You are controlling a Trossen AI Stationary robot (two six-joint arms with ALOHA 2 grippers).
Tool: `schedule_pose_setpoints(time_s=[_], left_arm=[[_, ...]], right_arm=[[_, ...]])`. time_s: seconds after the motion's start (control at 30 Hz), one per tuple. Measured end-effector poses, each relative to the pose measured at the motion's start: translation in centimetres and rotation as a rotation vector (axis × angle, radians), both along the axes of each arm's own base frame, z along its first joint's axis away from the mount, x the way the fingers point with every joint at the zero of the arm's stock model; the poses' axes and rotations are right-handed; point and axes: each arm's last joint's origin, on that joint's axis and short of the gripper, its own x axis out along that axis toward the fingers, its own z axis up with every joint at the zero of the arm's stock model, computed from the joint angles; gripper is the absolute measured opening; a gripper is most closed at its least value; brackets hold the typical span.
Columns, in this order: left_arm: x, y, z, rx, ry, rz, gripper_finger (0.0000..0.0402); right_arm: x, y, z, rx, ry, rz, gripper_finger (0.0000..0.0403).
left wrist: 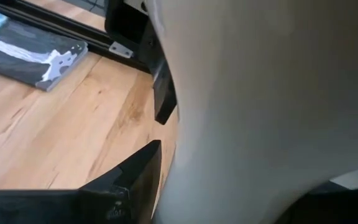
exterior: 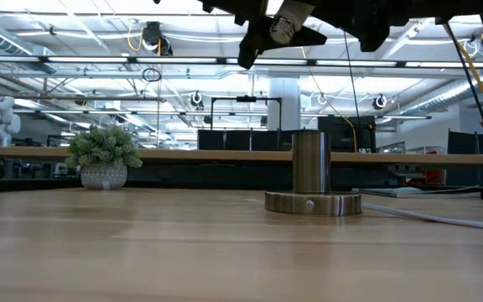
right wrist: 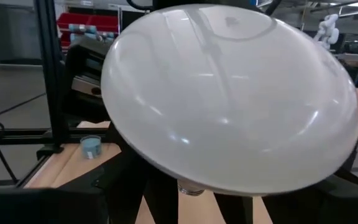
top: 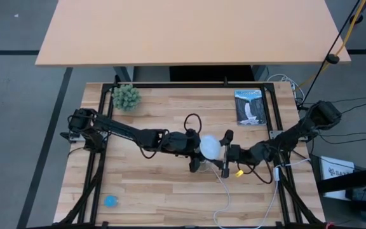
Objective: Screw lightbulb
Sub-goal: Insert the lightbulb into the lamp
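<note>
Both hands meet at mid-worktop: the left hand (top: 199, 156) grips the lightbulb (top: 211, 147) — a smooth, glossy white dome — high in the air, while the right hand (top: 226, 152) sits just beside it, grip unclear. Screwing hasn't begun; the brushed-metal socket (exterior: 312, 176), a cylinder on a round base, stands bare on the pale wooden worktop (top: 164, 184).

You see the metal socket (exterior: 312, 176) upright on the table (exterior: 141, 252), the lightbulb (exterior: 285, 25) held high above it
</note>
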Motion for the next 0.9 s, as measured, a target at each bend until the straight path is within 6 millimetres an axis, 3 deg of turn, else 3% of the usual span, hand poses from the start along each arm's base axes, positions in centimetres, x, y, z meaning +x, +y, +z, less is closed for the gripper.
schedule_pose_setpoints(time_s=[0.6,0.73,0.9], left_arm=[[-0.2,-0.9,-0.2,-0.013,0.026,-0.024,0.0208],[-0.3,-1.1,-1.3,0.056,0.086,-0.062,0.0208],[-0.4,-1.1,-0.8,0.057,0.063,-0.059,0.0208]], right_arm=[[-0.2,0.2,0.5,0.021,-0.05,0.002,0.0265],[-0.2,0.1,1.3,0.052,-0.11,-0.011,0.0265],[-0.2,0.2,0.9,0.036,-0.076,-0.001,0.0265]])
